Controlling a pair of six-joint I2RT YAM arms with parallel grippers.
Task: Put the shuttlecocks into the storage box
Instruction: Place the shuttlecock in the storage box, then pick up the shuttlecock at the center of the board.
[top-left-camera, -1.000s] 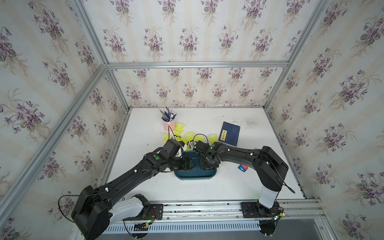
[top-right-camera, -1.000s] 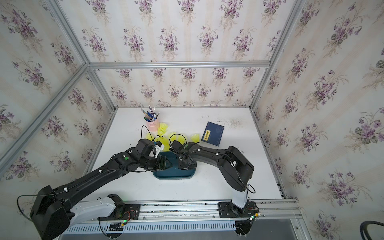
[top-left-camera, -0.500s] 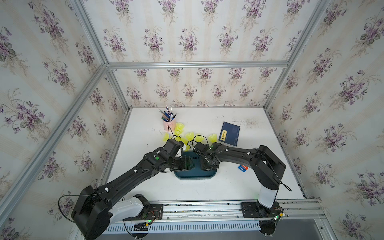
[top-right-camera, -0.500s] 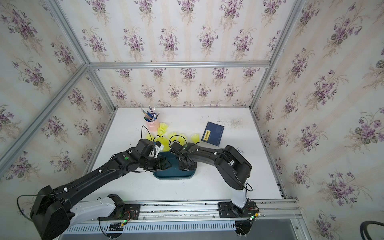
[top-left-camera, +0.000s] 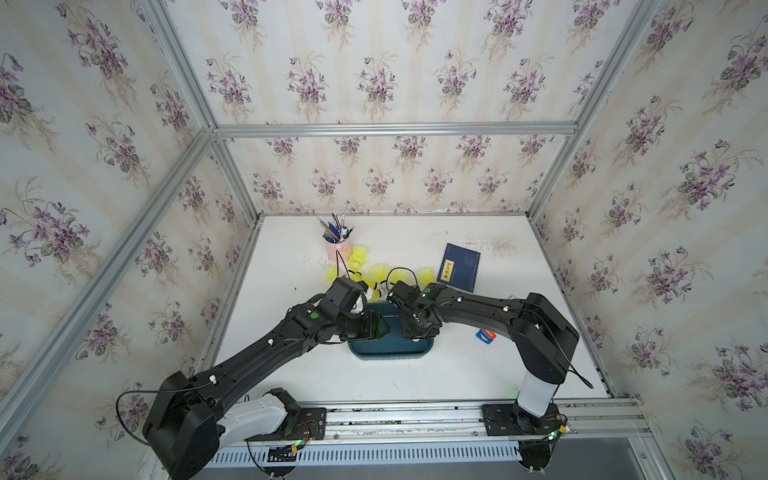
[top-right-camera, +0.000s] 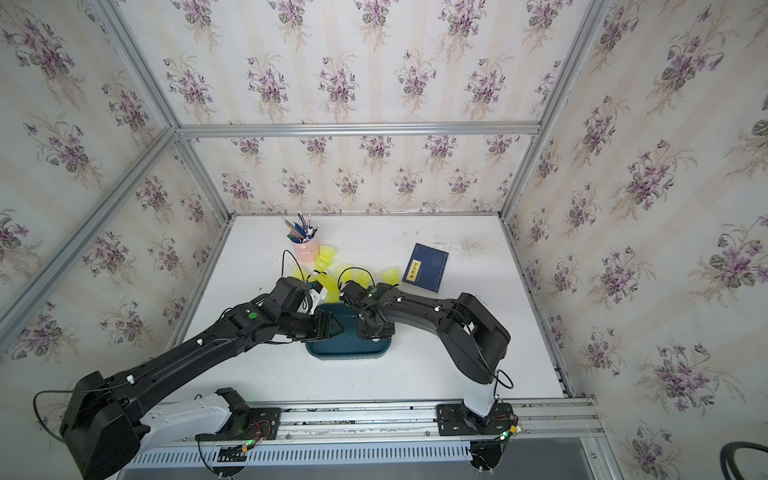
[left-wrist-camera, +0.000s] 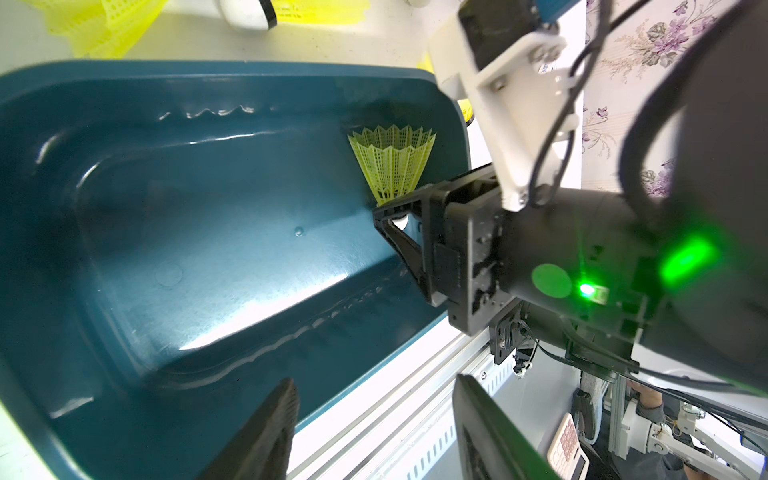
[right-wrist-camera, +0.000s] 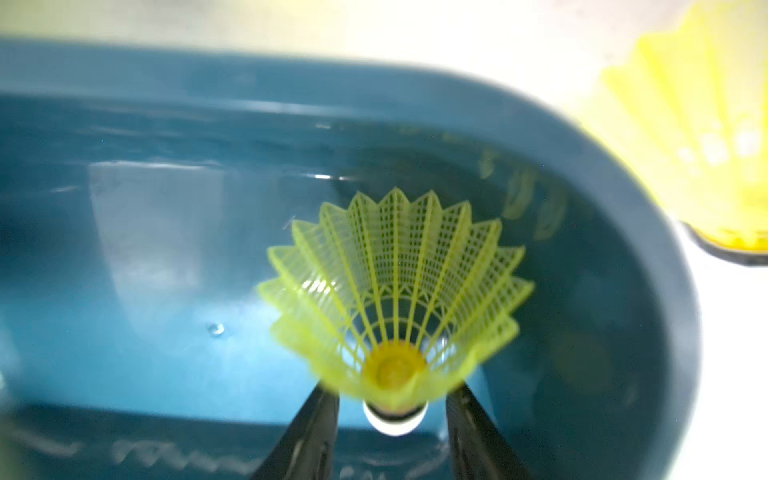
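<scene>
so the right claw (right-wrist-camera: 392, 388) is seen with jaws parted, a shuttlecock (right-wrist-camera: 395, 282) sat loose between them, cork nearest the claw, inside the storage box (right-wrist-camera: 208, 66). The left claw (left-wrist-camera: 374, 382) is held spread and empty over the box's other end. Past both claws, more shuttlecocks (top-left-camera: 380, 272) are seen on the table (top-left-camera: 415, 374).

Pen cup (top-left-camera: 337, 250): pink, upright, full of pens, toward the back of the counter (top-left-camera: 415, 378).
Book (top-left-camera: 459, 267): navy, flat, yellow label, well apart from the cup.
Packet (top-left-camera: 486, 336): small, red and blue, lying alone.
Counter: white.
</scene>
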